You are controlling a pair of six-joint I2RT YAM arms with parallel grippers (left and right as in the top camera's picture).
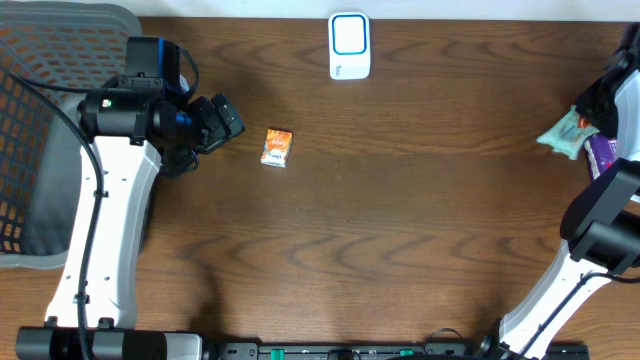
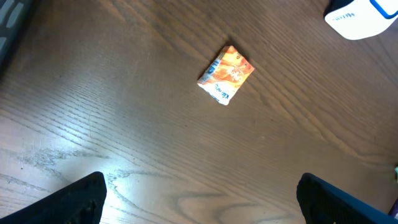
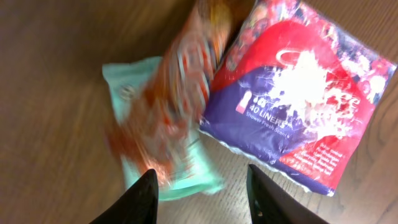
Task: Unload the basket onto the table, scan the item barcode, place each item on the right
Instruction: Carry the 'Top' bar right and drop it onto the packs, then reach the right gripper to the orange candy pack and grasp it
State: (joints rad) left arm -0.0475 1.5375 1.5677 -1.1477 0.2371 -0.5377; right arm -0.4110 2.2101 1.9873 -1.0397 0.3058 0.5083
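left gripper (image 2: 206, 200) hovered wide open, empty, aimed at the small orange foil sachet (image 2: 226, 74); right gripper (image 3: 202, 196) sat part-open, seemingly holding nothing.

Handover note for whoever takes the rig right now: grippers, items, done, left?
Left gripper: open, empty, short of the small orange packet lying flat on the brown wooden table.
Right gripper: jaws apart over the right-edge pile: teal soft pack, red-and-purple liner bag, blurred orange wrapper on top, not clamped.
White scanner with blue ring: far edge, nothing at it.
Done: no scan evident. Left: grasp an item, show its barcode to the scanner.
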